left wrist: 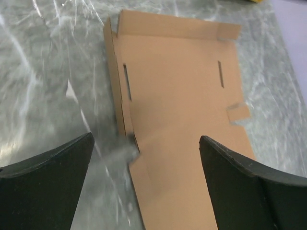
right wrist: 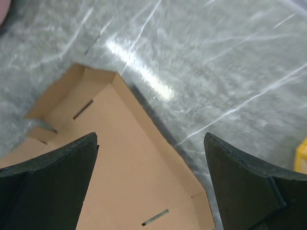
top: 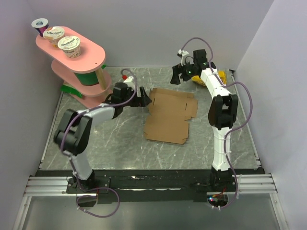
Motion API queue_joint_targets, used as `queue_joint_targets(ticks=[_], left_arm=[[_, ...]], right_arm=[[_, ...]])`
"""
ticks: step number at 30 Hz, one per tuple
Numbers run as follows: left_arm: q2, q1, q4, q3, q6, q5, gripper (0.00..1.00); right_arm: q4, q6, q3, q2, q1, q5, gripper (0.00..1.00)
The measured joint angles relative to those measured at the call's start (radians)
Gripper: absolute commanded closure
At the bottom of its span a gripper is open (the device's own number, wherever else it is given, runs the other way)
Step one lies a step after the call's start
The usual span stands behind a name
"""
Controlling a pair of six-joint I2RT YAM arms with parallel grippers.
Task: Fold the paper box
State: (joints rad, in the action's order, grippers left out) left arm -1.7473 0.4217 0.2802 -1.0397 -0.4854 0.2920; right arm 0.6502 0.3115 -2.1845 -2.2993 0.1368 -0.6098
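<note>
The paper box is a flat brown cardboard sheet with flaps and slots, lying on the marble table top. My left gripper is open and empty at the sheet's left edge, near its far left corner. In the left wrist view the sheet runs between the open jaws of that gripper, with its left side flap slightly raised. My right gripper is open and empty, held above the table behind the sheet's far edge. In the right wrist view the sheet lies below that open gripper.
A pink three-tier stand with three yogurt cups stands at the back left. A yellow bag lies at the back right behind the right arm; its edge shows in the right wrist view. Walls enclose the table on three sides.
</note>
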Motion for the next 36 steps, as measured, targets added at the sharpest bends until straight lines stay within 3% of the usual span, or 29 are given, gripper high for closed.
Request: queue_joint_targets(ticks=[8,9,11,12,14,15,18,23,30,36], left_arm=[[-0.340,-0.002,-0.151,-0.354,0.003,0.001,0.12],[-0.373,-0.002,-0.175,-0.399,0.006,-0.006,0.23],[-0.420,-0.002,-0.219,-0.467,0.014,-0.020,0.33],[-0.442,-0.002,-0.236,-0.497,0.021,-0.025,0.46],[-0.471,-0.002,-0.270,-0.542,0.032,-0.027,0.57],[-0.481,-0.002,-0.284,-0.560,0.048,-0.026,0.70],[-0.490,-0.001,-0.304,-0.566,0.085,-0.021,0.87],[-0.423,0.005,-0.222,-0.412,0.173,0.013,0.96],[-0.074,0.036,-0.016,0.003,0.312,0.088,0.99],[0.177,0.087,0.161,0.213,0.359,0.054,0.99]], right_arm=[[0.026,0.035,0.074,-0.019,-0.028,-0.134,0.03],[0.023,0.034,0.094,-0.013,-0.028,-0.143,0.03],[0.008,0.034,0.151,0.004,-0.028,-0.158,0.04],[0.005,0.034,0.175,0.011,-0.028,-0.163,0.04],[-0.010,0.034,0.213,0.021,-0.028,-0.169,0.04],[-0.013,0.034,0.232,0.026,-0.028,-0.173,0.04],[-0.016,0.039,0.246,0.033,-0.028,-0.182,0.03],[0.016,0.084,0.245,0.077,-0.028,-0.196,0.03],[0.047,0.170,0.293,0.273,-0.028,-0.268,0.04],[0.033,0.185,0.407,0.421,-0.008,-0.312,0.07]])
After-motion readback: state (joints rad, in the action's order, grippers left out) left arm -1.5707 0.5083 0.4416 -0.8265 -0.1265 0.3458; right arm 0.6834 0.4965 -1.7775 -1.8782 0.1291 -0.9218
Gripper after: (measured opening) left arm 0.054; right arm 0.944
